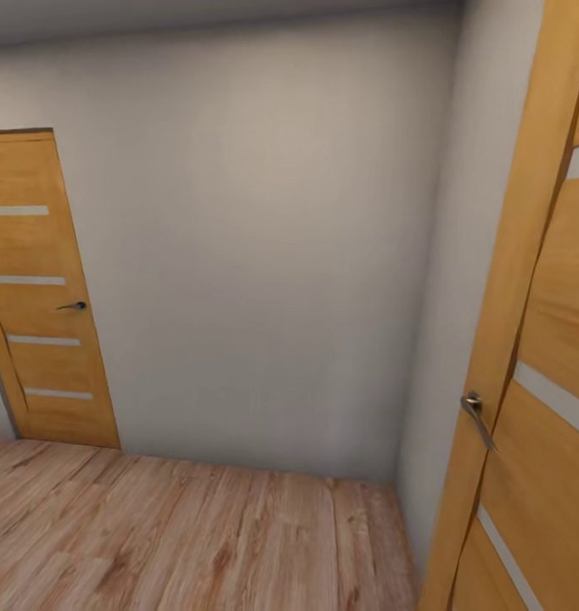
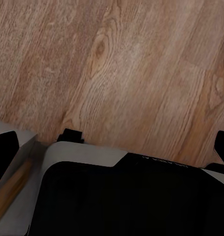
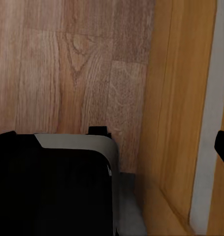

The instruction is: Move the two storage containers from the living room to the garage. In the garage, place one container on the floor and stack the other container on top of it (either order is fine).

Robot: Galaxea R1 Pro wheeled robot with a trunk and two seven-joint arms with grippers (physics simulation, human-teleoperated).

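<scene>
Wood plank floor (image 1: pixel 196 535), two slatted doors (image 1: pixel 43 297); claw states impossible to tell.

Light wood plank floor (image 1: pixel 196 535) runs to plain grey-white wall, w/ wooden doors at left & right edges. Nothing lying on boards in head view; wrist views show same planks beneath robot's dark base (image 2: pixel 131 196)
</scene>
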